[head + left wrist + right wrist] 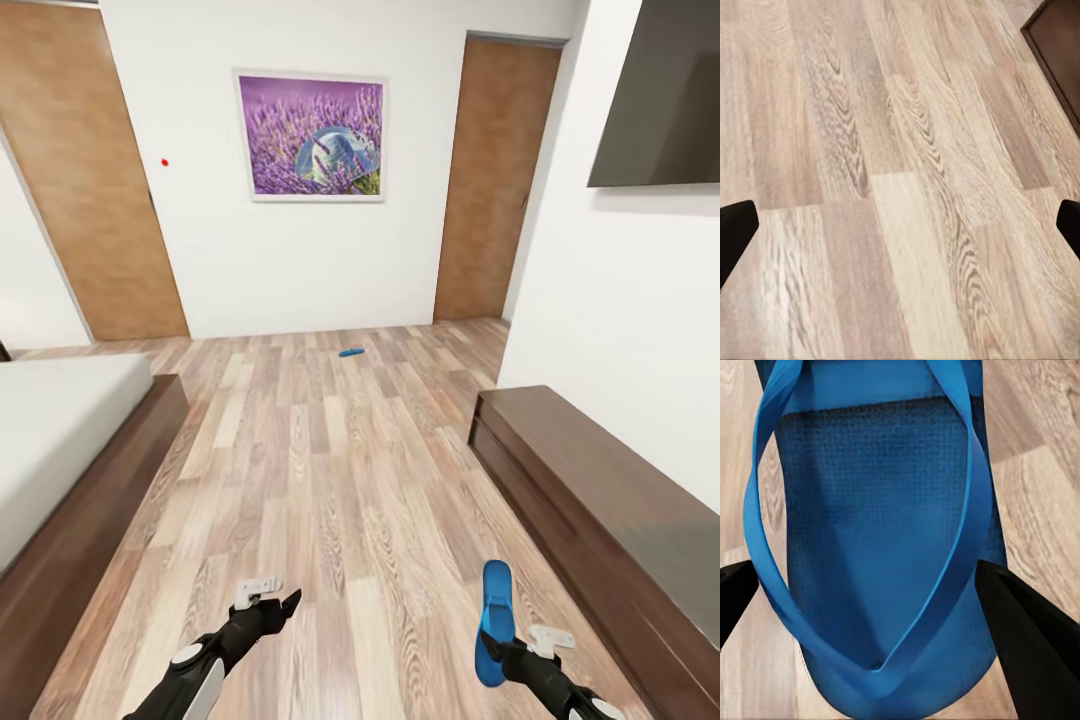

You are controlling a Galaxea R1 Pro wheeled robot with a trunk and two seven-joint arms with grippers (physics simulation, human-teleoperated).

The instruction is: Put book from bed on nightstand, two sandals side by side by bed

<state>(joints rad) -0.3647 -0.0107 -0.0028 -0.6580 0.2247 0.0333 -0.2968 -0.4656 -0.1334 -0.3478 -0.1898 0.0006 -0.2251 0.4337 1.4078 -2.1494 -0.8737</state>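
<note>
the sandal in my right gripper (497, 640) is the thing in hand: a bright blue flip-flop (493, 615) standing up out of the fingers, heel end pointing away from me. in the right wrist view its sole and strap (881, 547) sit between my two dark fingertips (1035, 645), which are closed in against its sides, so i have it gripped. the second sandal (351, 351) lies flat on the plank floor (330, 470) far ahead, near the wall under the lavender picture (311, 136), well apart from me and from the bed (60, 430), whose mattress and dark frame run along my left. a low dark bench (600, 510) runs along my right below a dark wall panel (660, 95).

my left gripper (272, 604) hangs empty over bare floor; its fingertips (735, 229) show at the far edges of its wrist view, so it is spread wide.

i judge this as the sandal step, half started: one carried, one still to fetch, neither yet placed by the bed. next i would either set this one down beside the bed frame or roll forward and take the far one with my free left hand. the book and nightstand remain to be dealt with.
</note>
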